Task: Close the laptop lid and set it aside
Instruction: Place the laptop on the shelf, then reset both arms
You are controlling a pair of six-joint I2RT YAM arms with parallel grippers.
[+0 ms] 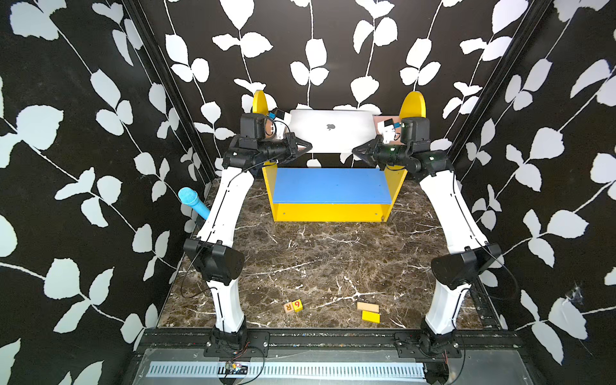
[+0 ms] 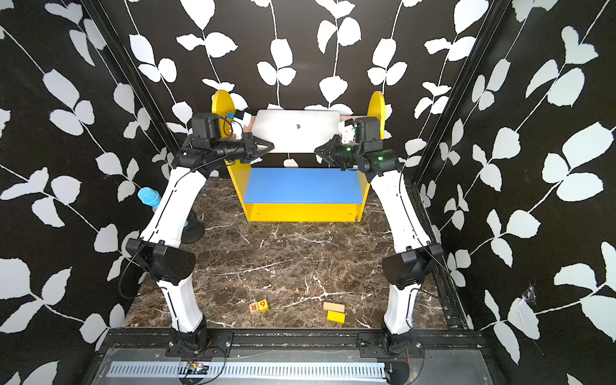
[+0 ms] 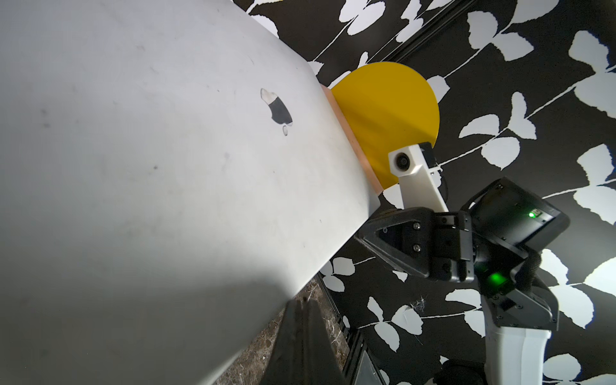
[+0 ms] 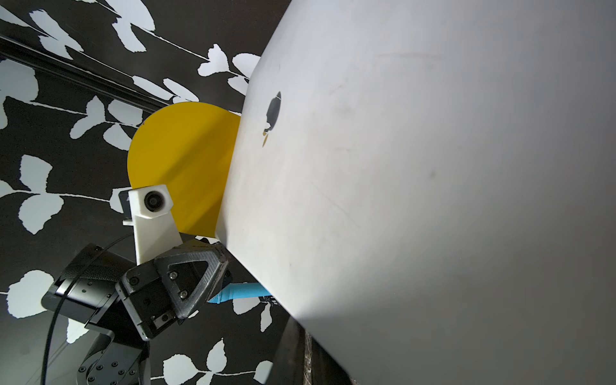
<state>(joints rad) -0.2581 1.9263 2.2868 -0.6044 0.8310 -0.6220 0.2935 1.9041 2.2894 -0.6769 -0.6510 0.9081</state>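
Observation:
The laptop [image 1: 331,131] [image 2: 296,130] lies on the top board of a yellow shelf unit, its front part overhanging. The laptop lid [image 3: 166,166] [image 4: 433,166] is down flat, dark apple logo [image 1: 330,126] facing up. My left gripper [image 1: 308,146] [image 3: 301,303] is shut, holding nothing, its tips against the laptop's front left corner. My right gripper [image 1: 355,149] [image 4: 306,333] is at the front right corner. A narrow slit shows between its fingers and nothing is in it. The laptop's edge hides part of one right finger.
The yellow shelf unit has a blue lower shelf [image 1: 330,186] and round yellow end panels [image 1: 260,101] beside the laptop. A blue microphone [image 1: 193,201] stands left of my left arm. Letter blocks [image 1: 293,306] and two flat blocks [image 1: 368,311] lie near the marble table's [image 1: 333,260] front edge.

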